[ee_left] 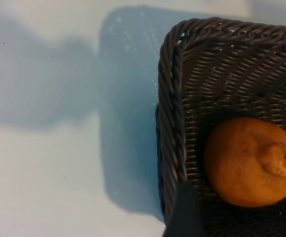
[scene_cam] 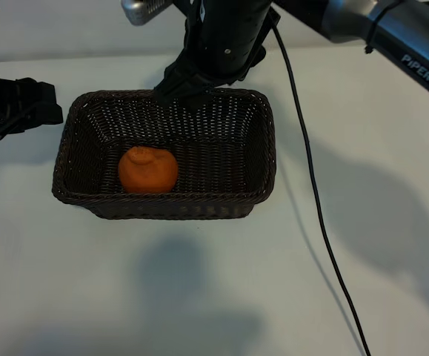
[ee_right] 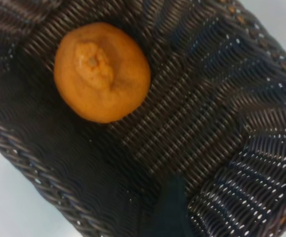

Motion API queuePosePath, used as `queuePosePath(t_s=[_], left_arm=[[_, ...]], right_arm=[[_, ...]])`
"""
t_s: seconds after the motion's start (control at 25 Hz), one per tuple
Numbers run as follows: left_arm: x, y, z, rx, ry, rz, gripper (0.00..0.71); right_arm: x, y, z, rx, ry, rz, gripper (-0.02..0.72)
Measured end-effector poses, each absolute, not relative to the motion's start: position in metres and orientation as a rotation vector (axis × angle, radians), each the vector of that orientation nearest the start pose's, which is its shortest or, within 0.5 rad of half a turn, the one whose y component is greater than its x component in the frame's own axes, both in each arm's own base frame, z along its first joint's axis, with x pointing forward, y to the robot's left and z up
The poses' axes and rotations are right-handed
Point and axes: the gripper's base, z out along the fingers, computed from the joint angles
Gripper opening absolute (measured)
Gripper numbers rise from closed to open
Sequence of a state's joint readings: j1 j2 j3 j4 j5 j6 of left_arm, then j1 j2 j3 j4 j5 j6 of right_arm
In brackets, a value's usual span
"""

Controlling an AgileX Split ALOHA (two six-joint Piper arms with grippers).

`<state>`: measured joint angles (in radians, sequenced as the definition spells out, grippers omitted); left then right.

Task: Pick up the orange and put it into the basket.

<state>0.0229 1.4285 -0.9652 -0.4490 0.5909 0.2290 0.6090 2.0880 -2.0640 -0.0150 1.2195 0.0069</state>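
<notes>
The orange (scene_cam: 148,170) lies inside the dark brown wicker basket (scene_cam: 170,209), toward its left front corner, puckered top up. My right gripper (scene_cam: 184,93) hangs above the basket's far rim, open, with nothing between its fingers. In the right wrist view the orange (ee_right: 102,72) rests on the basket floor, well apart from the one dark fingertip (ee_right: 171,210) that shows. My left gripper (scene_cam: 44,107) sits parked just outside the basket's left end, open and empty. Its wrist view shows the basket corner (ee_left: 170,108), the orange (ee_left: 251,163) and one fingertip (ee_left: 184,212) over the rim.
A black cable (scene_cam: 310,185) runs down the white table to the right of the basket. The right arm's grey link (scene_cam: 392,33) crosses the top right corner. Open table lies in front of the basket and to its right.
</notes>
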Motion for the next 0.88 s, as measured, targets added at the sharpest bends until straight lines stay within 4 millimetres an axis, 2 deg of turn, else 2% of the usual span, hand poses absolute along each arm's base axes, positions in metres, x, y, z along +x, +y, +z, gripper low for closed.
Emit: queuePosePath(t_s=[0.88], left_arm=[[0.2946,-0.0147,0.2669,-0.118,2.469,-0.351,0.590]], right_arm=[[0.3795,0.2581,0.3029,-0.819,2.604,0.090,0.595]])
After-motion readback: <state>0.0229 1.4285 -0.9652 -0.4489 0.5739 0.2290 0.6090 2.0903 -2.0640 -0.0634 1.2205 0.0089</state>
